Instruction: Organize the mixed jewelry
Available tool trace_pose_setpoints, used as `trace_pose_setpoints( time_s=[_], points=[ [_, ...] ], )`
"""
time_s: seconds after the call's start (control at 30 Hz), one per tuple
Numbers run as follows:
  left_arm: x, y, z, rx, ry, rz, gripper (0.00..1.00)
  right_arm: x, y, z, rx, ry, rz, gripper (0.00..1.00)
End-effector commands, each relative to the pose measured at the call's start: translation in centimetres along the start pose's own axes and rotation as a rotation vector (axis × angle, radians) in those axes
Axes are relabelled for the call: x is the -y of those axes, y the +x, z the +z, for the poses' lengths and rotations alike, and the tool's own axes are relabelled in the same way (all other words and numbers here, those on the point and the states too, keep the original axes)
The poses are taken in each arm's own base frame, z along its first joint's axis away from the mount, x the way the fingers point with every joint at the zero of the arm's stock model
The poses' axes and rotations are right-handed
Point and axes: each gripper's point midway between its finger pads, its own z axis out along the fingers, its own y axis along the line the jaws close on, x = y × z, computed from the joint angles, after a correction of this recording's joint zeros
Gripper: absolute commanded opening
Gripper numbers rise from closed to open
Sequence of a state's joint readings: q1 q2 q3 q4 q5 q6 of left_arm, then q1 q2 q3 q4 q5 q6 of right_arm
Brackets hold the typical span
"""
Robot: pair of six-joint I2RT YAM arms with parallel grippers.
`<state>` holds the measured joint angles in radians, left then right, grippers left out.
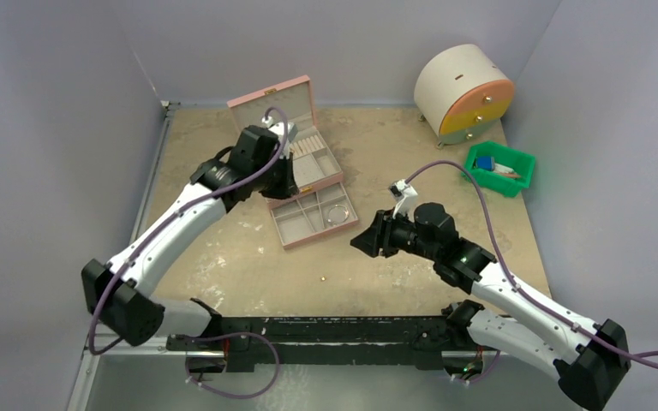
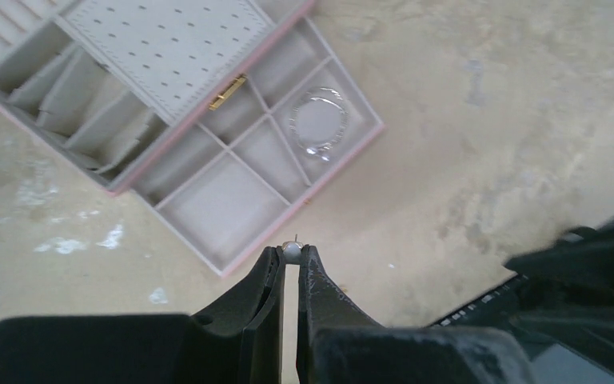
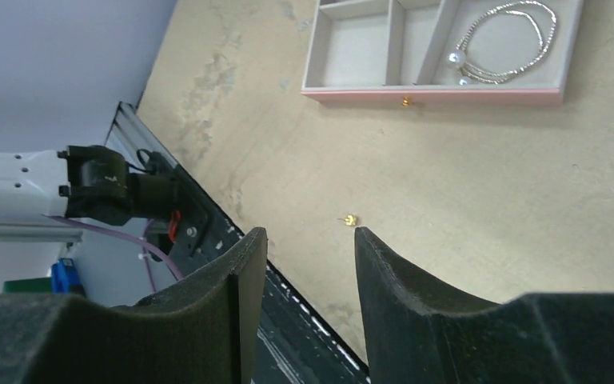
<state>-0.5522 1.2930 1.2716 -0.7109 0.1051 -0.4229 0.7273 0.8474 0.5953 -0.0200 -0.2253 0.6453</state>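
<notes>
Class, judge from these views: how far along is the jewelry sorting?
Done: the bracelet lies in a compartment of the pink box's drawer. In hand: the left end effector pinches a tiny pale stud. Left: a gold stud lies loose on the table, near the open right end effector.

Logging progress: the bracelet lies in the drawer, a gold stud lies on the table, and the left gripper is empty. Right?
No: the left wrist view shows the left gripper shut on a tiny bead. The bracelet does lie in the drawer and the gold stud on the table.
</notes>
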Motion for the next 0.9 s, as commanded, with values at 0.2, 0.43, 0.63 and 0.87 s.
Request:
trace_pose_setpoints(
  time_s=[0.2, 0.43, 0.63, 0.87],
  points=[
    [-5.4, -4.6, 4.3, -0.04, -0.376, 0.089, 0.0, 1.5, -0.1, -0.6, -0.012, 0.084, -0.075, 0.47],
    [-6.7, -5.1, 8.7, -0.139, -0.467, 0.103, 0.0, 1.5, -0.6, -0.7, 0.005, 0.094, -0.087, 0.47],
    [-7.5, -5.1, 11.4, -0.184, -0.501, 0.127, 0.0, 1.4, -0.2, -1.0, -0.003, 0.084, -0.086, 0.47],
    [-8.1, -4.7, 13.7, -0.234, -0.512, 0.145, 0.0, 1.2, -0.4, -0.9, -0.007, 0.079, -0.091, 0.47]
  ],
)
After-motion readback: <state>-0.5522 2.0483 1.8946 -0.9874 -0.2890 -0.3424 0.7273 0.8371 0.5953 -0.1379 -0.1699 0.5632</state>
